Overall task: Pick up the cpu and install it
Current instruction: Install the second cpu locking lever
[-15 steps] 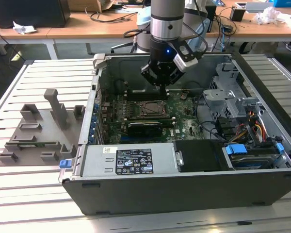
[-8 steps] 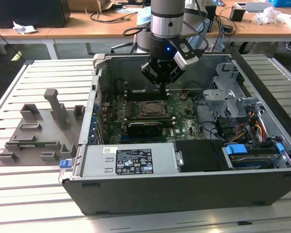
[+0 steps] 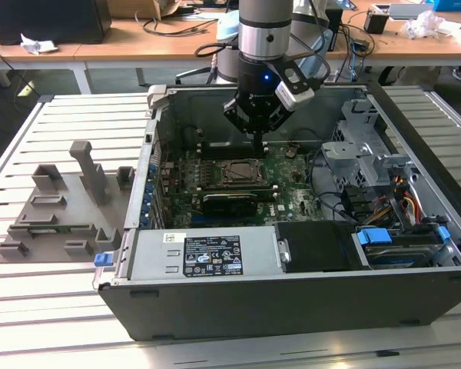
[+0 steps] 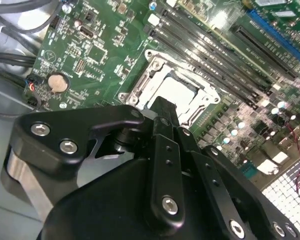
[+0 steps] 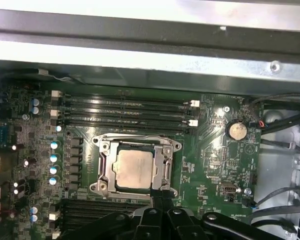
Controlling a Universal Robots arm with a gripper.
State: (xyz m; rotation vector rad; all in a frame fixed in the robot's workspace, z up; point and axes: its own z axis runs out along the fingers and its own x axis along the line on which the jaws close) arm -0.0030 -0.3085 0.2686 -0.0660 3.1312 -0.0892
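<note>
The cpu (image 5: 134, 169) lies flat inside the motherboard socket (image 5: 104, 167), its silver top facing up within the metal frame; the second wrist view also shows the cpu (image 4: 179, 91) there. My gripper (image 3: 258, 146) hangs inside the open computer case, just beyond the socket (image 3: 240, 172). In both wrist views the black fingers (image 4: 163, 112) are pressed together with nothing between them, and their tips (image 5: 160, 199) sit at the socket's edge, close above the board.
The open grey case (image 3: 292, 307) walls in the motherboard (image 5: 215, 160), with RAM slots (image 5: 125, 112) beside the socket. A drive cage and cables (image 3: 369, 177) fill the exterior view's right. A grey holder tray (image 3: 54, 207) lies on the slatted table at the left.
</note>
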